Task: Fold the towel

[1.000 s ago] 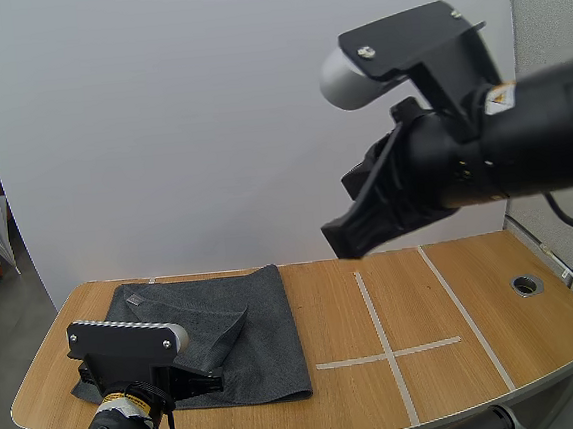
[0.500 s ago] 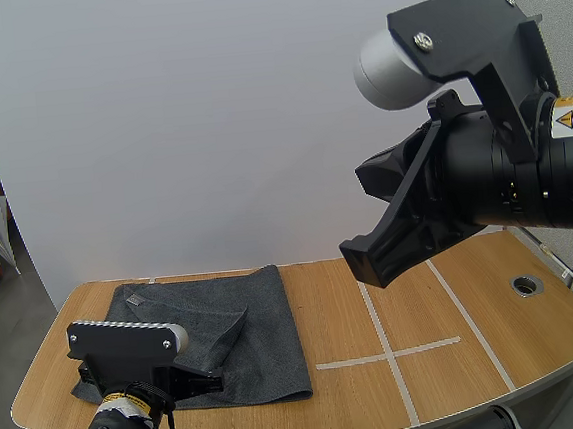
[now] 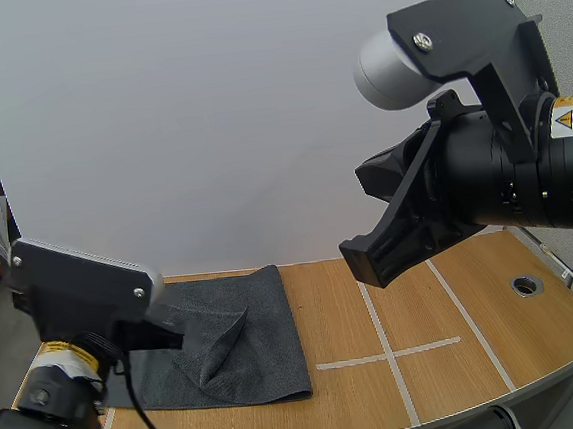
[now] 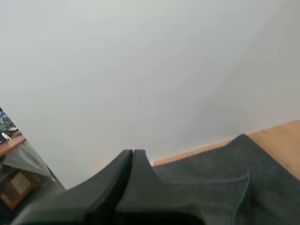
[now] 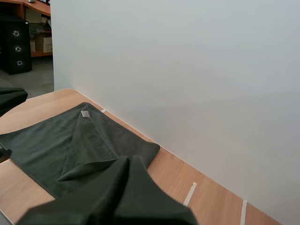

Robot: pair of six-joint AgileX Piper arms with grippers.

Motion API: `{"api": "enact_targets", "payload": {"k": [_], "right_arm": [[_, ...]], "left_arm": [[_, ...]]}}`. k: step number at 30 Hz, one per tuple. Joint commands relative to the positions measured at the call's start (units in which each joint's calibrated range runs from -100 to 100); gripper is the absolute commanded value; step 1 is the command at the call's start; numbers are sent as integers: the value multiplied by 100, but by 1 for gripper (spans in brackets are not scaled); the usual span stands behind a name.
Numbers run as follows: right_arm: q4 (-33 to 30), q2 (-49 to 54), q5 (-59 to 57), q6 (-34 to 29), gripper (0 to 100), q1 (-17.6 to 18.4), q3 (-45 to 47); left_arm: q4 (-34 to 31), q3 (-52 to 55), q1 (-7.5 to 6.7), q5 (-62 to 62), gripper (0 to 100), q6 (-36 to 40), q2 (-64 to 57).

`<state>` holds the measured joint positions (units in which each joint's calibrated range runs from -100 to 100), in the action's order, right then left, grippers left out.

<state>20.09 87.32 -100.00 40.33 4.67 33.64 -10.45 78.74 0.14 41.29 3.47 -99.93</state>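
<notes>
The wooden table (image 3: 480, 358) is the largest item and carries everything else. The dark grey towel (image 3: 268, 347) lies spread on the table's left half, with its far edge close to the table's back edge and its near edge close to the front edge. One part of the towel is turned over into a triangular flap (image 5: 89, 145) that rests on the towel's middle, and a raised crease runs along the flap's side. My right pincer (image 3: 371, 257) hangs high above the table, well apart from the towel, with its tips toward the table's middle. In the right wrist view its two fingers lie together as one dark wedge (image 5: 127, 159), so it is closed and grips nothing. My left pincer (image 3: 167, 335) hangs over the towel's left side, beside the flap. In the left wrist view its fingers meet as one wedge (image 4: 132, 152) with no cloth between them, so it is also closed and grips nothing, with the towel lying beyond the tips. Pale tape (image 3: 383, 347) forms a cross on the bare wood to the right of the towel. A round hole (image 3: 526, 284) sits in the table near its right edge. A small label (image 5: 85, 113) marks the towel at the flap's far point.
</notes>
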Motion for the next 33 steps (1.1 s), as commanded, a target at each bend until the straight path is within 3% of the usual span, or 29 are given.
{"api": "enact_targets", "payload": {"k": [1, 8, 20, 23, 25, 27, 33], "right_arm": [[-36, 53, 0, -13, 0, -21, 14], [-26, 52, 0, -13, 0, -21, 14], [-26, 52, 0, -13, 0, -21, 14], [-26, 52, 0, -13, 0, -21, 14], [-26, 52, 0, -13, 0, -21, 14], [-26, 52, 0, -13, 0, -21, 14], [-26, 52, 0, -13, 0, -21, 14]], "left_arm": [[77, -745, -3, 1616, 0, -184, -7], [1572, -1144, -3, 2392, 0, -1710, 720], [1756, -1671, -3, 2056, 3, -1989, 3723], [1878, -1929, -3, 1973, 23, -2156, 4394], [2050, -2082, -3, 2022, 54, -2330, 4695], [2293, -2238, -3, 2069, 100, -2525, 5034], [3471, -2579, -3, 2845, 100, -3706, 5845]]}}
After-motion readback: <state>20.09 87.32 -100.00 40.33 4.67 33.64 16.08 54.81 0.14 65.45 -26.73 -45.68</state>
